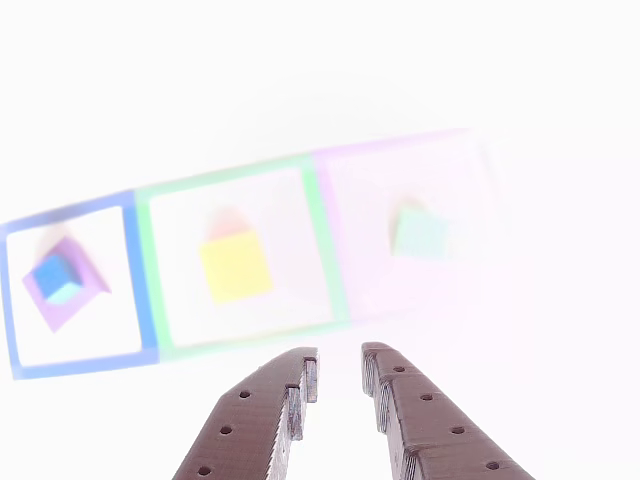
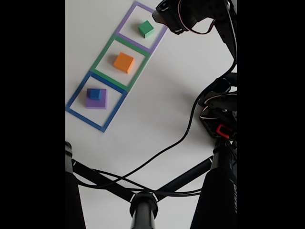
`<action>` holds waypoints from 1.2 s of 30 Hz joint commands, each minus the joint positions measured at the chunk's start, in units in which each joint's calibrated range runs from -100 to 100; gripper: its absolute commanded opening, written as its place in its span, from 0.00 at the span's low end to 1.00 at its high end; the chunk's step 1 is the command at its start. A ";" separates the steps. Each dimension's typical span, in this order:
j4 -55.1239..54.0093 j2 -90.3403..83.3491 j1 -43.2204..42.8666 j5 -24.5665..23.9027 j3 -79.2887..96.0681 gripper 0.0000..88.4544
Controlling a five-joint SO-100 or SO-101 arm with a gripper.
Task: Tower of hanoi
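Tool (image 1: 335,375) jaws apart (nothing held); blue cube (image 2: 95,93) atop purple block (image 2: 96,100); cable (image 2: 181,138) crossing table.

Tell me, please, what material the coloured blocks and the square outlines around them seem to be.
The blue block, purple block, orange block and green block look like matte painted wood or plastic: flat colour, sharp edges, no gloss. Which of the two is unclear. The square outlines look like flat coloured tape.
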 commanded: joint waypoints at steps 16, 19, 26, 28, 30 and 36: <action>7.51 -4.37 -19.38 0.99 -8.41 0.02; 2.81 -7.60 -20.43 0.99 -1.14 0.10; -21.56 -16.16 -21.10 0.99 27.77 0.34; -30.14 -18.18 -21.29 0.99 36.31 0.35; -38.56 -19.79 -21.48 0.99 44.68 0.36; -63.42 -18.90 -24.07 0.99 63.04 0.37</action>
